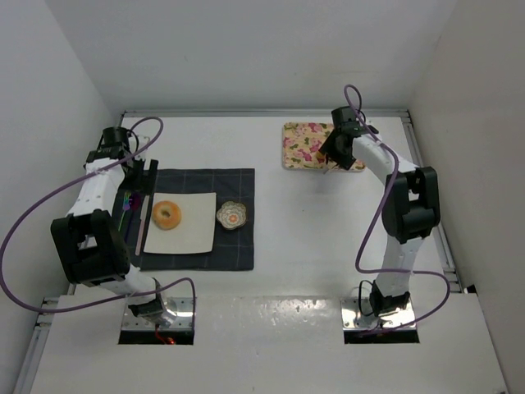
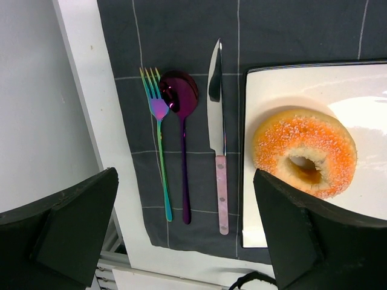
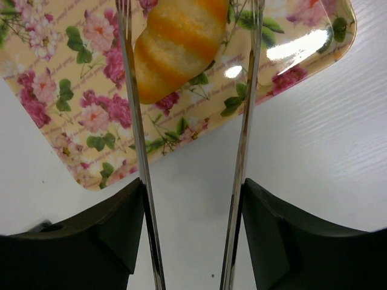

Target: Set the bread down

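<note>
Target item: elongated golden-brown ridged roll (image 3: 181,45), lying on the floral-patterned rectangular tray (image 3: 78,142) in the upper part of the right wrist view; in the top view the tray (image 1: 302,148) sits at upper centre-right of the white table (image 1: 328,238).
Right gripper (image 3: 190,90): holds a pair of thin metal tongs (image 3: 134,139); the two tong arms stand apart, one on each side of the roll, and contact with the roll cannot be told from these views.
Direction: the roll lies straight ahead of the right gripper, between the tong tips, toward the top edge of the right wrist view.
Long axis: runs diagonally from lower left to upper right in the right wrist view, oblique to the line joining the tong arms; the upper end is cut off by the frame.
Nearer arm: the right arm, judged from the top view, where its wrist hangs over the tray.
Left gripper (image 2: 187,241): fingers spread wide, holding nothing, above the dark checked cloth placemat (image 2: 181,72).
Placed item: ring-shaped sugared bagel (image 2: 304,151) rests on the white square plate (image 2: 363,90), right of the pink-handled knife (image 2: 219,139).
Third item: round bun not visible.
Next move, as judged: closing the tongs across the roll's short width.
</note>
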`<state>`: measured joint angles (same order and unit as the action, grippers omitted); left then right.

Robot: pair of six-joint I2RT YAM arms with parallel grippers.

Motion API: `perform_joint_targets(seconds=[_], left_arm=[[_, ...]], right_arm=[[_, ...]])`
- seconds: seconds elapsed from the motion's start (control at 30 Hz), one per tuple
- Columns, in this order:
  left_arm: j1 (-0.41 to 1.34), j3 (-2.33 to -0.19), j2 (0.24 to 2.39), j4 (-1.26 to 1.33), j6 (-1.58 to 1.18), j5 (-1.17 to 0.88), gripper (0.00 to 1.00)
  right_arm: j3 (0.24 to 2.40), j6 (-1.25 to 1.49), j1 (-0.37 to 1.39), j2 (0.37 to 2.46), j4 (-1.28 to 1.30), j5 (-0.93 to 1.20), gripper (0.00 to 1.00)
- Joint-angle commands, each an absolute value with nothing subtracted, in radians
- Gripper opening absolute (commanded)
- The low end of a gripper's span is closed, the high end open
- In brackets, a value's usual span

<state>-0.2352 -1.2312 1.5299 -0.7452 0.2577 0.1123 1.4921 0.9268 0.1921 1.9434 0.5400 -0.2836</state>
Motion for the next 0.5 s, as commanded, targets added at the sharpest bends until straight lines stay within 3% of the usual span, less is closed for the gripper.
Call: perform_joint_targets(seconds=[0.0,0.03,0.17,0.47], left_arm=[[-0.233,-1.223,1.522,-0.724,0.265,0.117,1.0],[-0.233,-1.223,1.522,-0.724,0.265,0.126,1.0],[-0.233,-1.223,1.513,-0.724,0.265,0.137,1.0],[-0.233,-1.223,1.493,-0.724,0.256,0.167,1.0]], right_arm=[[1.549,0.992,0.177,1.959,0.492,-0.281,0.6],[1.552,0.996,0.176,1.963,0.492,-0.262,0.58],[1.548,0.983,0.181,1.948,0.471,-0.238,0.31],[1.52,0.81,0.205,1.798,0.41,-0.249,0.14]])
